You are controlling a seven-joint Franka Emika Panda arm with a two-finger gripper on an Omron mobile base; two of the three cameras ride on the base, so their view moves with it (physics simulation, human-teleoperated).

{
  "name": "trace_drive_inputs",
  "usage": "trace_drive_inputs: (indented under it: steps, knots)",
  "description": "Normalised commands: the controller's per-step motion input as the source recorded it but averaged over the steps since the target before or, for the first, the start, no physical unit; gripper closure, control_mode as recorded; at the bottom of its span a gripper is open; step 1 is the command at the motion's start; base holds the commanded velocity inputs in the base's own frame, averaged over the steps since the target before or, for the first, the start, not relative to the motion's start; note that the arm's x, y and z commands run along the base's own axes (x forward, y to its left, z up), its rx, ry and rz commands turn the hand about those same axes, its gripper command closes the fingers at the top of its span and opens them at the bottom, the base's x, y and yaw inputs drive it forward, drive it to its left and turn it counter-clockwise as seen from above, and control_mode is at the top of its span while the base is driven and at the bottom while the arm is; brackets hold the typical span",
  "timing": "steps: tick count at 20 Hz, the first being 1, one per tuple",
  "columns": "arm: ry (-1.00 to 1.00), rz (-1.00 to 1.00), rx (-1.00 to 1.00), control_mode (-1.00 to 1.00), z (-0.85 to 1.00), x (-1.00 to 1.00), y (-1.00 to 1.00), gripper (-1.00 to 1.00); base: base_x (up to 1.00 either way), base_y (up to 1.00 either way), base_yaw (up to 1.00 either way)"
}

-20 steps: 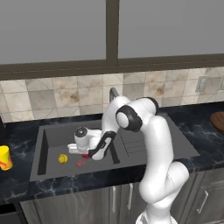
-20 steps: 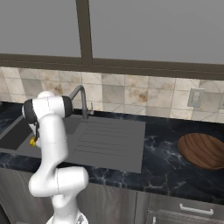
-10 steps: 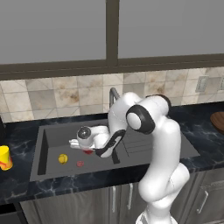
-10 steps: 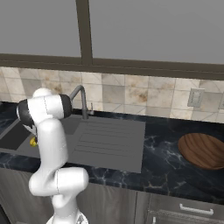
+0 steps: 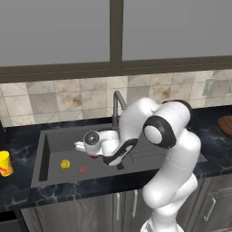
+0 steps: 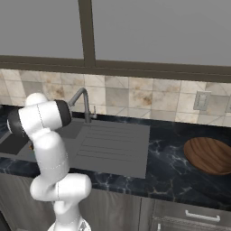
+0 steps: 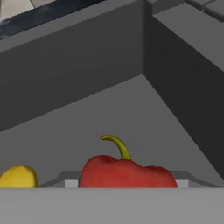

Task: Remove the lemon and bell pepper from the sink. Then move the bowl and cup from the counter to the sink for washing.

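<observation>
Inside the dark grey sink (image 5: 56,144) my gripper (image 5: 93,154) points down and is shut on the bell pepper (image 5: 94,157), just above the basin floor. The hand view has the red bell pepper (image 7: 127,173) with its green stem close at the bottom. The lemon (image 7: 18,177) lies to its left. In the left base view the lemon (image 5: 65,164) rests on the sink floor, left of the gripper. The yellow cup (image 5: 4,163) stands on the counter left of the sink. The brown bowl (image 6: 208,154) sits on the counter far right.
A flat dull reddish disc (image 5: 83,170) lies on the sink floor between lemon and gripper. The curved faucet (image 5: 117,102) rises behind the basin, close to my arm. The ribbed drainboard (image 6: 113,140) lies right of the basin. Tiled wall and window stand behind.
The arm's elbow has swung to the right and toward the camera. The bell pepper has come up slightly off the sink floor, away from the reddish disc, with the hand.
</observation>
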Motion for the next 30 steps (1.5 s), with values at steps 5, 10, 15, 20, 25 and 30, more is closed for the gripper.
trace_drive_inputs:
  steps: [5,10,15,20,25,30]
  knots:
    - [0.04,-0.03,0.04,-1.0,0.68,-0.07,0.0,1.0,0.0,0.0,0.0]
    - [0.11,-0.01,0.03,-1.0,0.56,-0.22,0.0,1.0,0.0,0.0,0.0]
    - [0.09,0.0,0.01,-1.0,0.56,-0.27,0.0,1.0,0.0,0.0,0.0]
    - [0.03,0.02,0.0,-1.0,0.64,-0.18,0.0,1.0,0.0,0.0,0.0]
    - [0.01,0.04,0.0,-1.0,0.66,-0.17,0.01,1.0,0.0,0.0,0.0]
    - [0.01,0.03,0.0,-1.0,0.58,-0.26,0.0,1.0,0.0,0.0,0.0]
